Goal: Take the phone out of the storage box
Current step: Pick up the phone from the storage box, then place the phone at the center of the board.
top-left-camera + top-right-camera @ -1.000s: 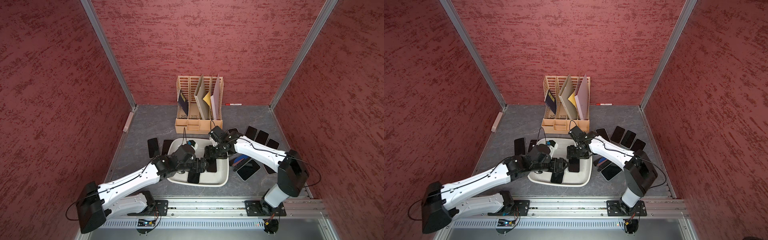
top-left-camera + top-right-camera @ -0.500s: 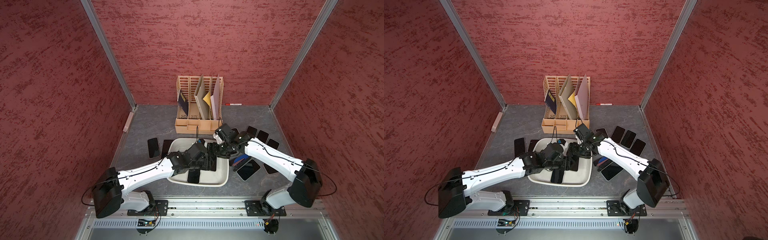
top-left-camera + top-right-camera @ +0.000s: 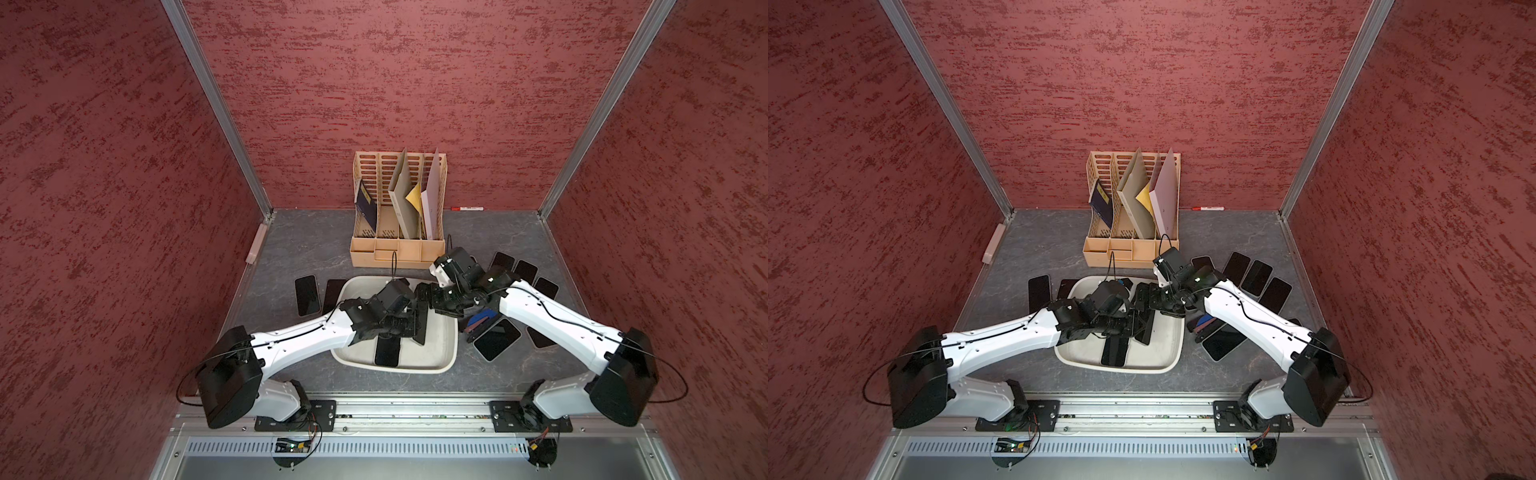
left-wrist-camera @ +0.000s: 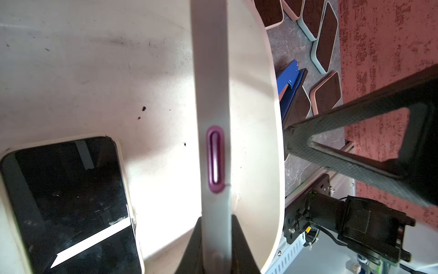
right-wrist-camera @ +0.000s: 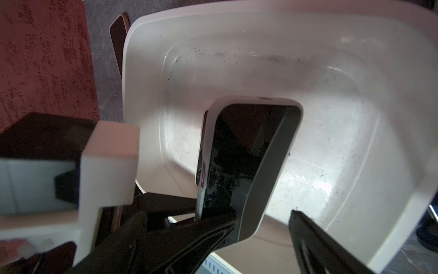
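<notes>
My left jaws [image 4: 216, 227] are pinched tight on the phone [image 4: 211, 83], gripping its thin body near one end. It stands on edge inside the storage box [image 3: 428, 369], toward the 3 o'clock side of the tub in both top views. My right jaws [image 5: 264, 215] are spread wide right beside the same phone and hold nothing. I cannot tell whether the phone's far end rests on the box floor.

My first worry is the grip. I hold a smooth, slim case by one end only, so I judge that the long free end could swing or slide out as I lift. A drop would land it on the second phone [image 3: 386, 353], which lies flat at the 6 o'clock end of the box.

My second worry is my own right arm. Its open fingers sit very near the phone, and the two wrists crowd together over the tub. A careless pull-back could knock the phone askew or bump one arm into the other.

My third worry is the flared rim. If I carry the phone out low toward 3 o'clock, its trailing end may catch the wall and drag the light box across the desk [image 3: 291, 249]. Other phones [image 3: 496, 338] are already laid out there and leave little free space
</notes>
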Available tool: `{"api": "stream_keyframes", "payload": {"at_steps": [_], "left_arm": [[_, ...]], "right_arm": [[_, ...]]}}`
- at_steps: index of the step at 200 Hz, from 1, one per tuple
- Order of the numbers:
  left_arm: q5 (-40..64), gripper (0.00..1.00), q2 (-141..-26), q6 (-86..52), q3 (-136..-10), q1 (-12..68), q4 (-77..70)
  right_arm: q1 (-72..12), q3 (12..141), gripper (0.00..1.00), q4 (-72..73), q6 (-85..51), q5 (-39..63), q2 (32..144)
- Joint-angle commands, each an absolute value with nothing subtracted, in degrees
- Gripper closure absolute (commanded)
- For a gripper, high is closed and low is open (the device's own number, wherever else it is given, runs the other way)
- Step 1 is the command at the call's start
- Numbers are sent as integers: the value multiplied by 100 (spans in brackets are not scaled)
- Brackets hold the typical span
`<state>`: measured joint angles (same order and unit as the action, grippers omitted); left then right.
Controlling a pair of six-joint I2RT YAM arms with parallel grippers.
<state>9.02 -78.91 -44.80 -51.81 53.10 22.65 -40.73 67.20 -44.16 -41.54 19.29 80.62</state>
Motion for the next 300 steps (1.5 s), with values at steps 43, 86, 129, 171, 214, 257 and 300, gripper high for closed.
{"api": "stream_keyframes", "payload": {"at_steps": [43, 86, 129, 171, 214, 257, 300], "left_arm": [[632, 100, -5878, -4527, -5129, 3852, 3976], [441, 100, -4421, -4301, -5061, 2062, 6253], [1039, 100, -4267, -4052, -4463, 1125, 6714], [1784, 100, -4480, -4414, -3294, 936, 5348], [1934, 100, -5016, -4548, -3104, 879, 4804], [2022, 100, -4429, -4655, -3368, 684, 4895], [2413, 100, -4342, -3821, -4178, -53, 6124]], "right_arm": [[-3551, 6101, 2, -4315, -3876, 2068, 7361], [-3551, 5655, 2, -3836, -4088, 2496, 7399], [-3562, 5797, 2, -3639, -4122, 2694, 7694], [-3753, 6013, 2, -3793, -4013, 2755, 7808], [-4217, 6749, 2, -4916, -3570, 2072, 8532], [-4431, 7076, 2, -4997, -3594, 1935, 8971], [-4487, 7115, 2, -4967, -3750, 1864, 9337]]}}
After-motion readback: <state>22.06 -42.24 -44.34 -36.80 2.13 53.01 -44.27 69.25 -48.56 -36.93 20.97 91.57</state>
